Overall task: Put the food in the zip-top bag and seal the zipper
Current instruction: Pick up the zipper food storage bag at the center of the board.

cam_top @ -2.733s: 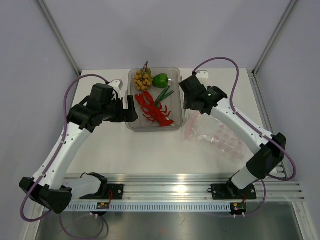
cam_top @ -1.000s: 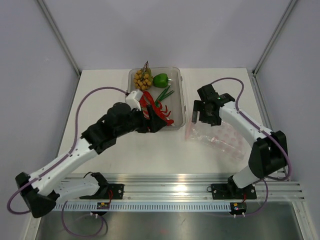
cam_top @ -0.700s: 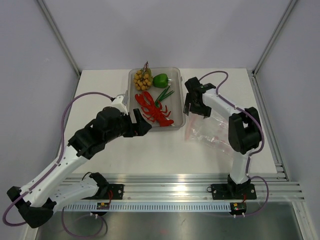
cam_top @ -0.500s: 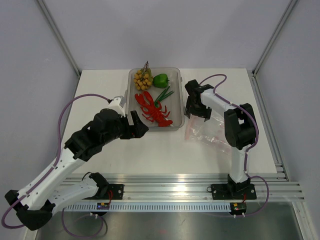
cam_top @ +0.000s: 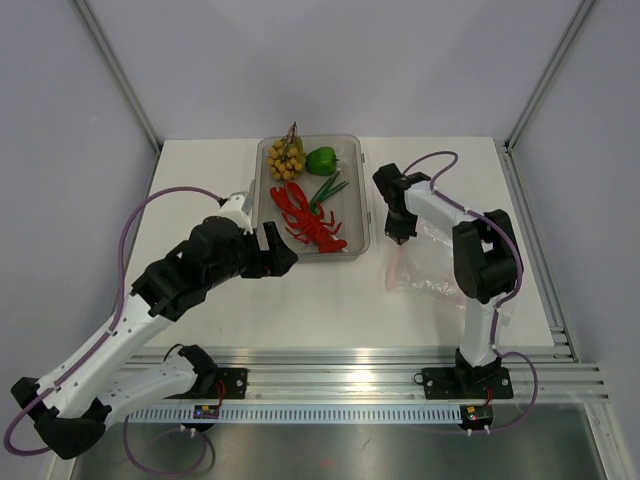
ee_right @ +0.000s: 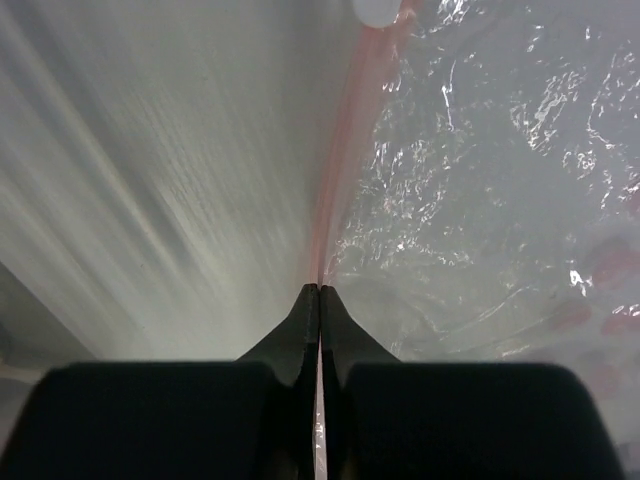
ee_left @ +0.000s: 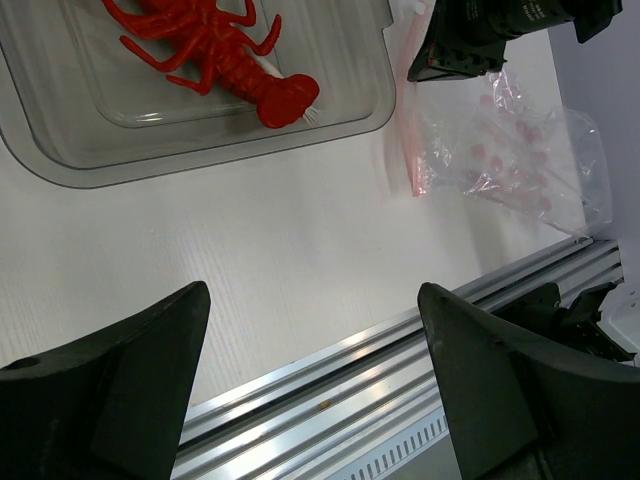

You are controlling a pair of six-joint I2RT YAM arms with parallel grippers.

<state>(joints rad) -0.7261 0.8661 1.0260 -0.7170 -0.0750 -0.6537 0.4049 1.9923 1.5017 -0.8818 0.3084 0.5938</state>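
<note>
The left gripper (ee_left: 310, 385) is held wide open above the table (cam_top: 310, 300), just off the tray's (cam_top: 350, 215) near-left corner, and nothing is seen between its fingers (ee_left: 110, 390). The right gripper (ee_right: 319, 290) is closed tight, with the zipper (ee_right: 345, 150) pinched between its tips at the bag's mouth edge. The zip-top bag (cam_top: 440, 265) is laid flat on the table just right of the tray, with its mouth edge turned toward the tray. All the food is found in the tray. The lobster (cam_top: 308, 222) is placed in the near half. The bell pepper (cam_top: 321, 160) and the yellow-tan balls (cam_top: 286, 158) are set side by side at the far end. The green stalks (cam_top: 328, 189) are laid between the pepper and the lobster.
</note>
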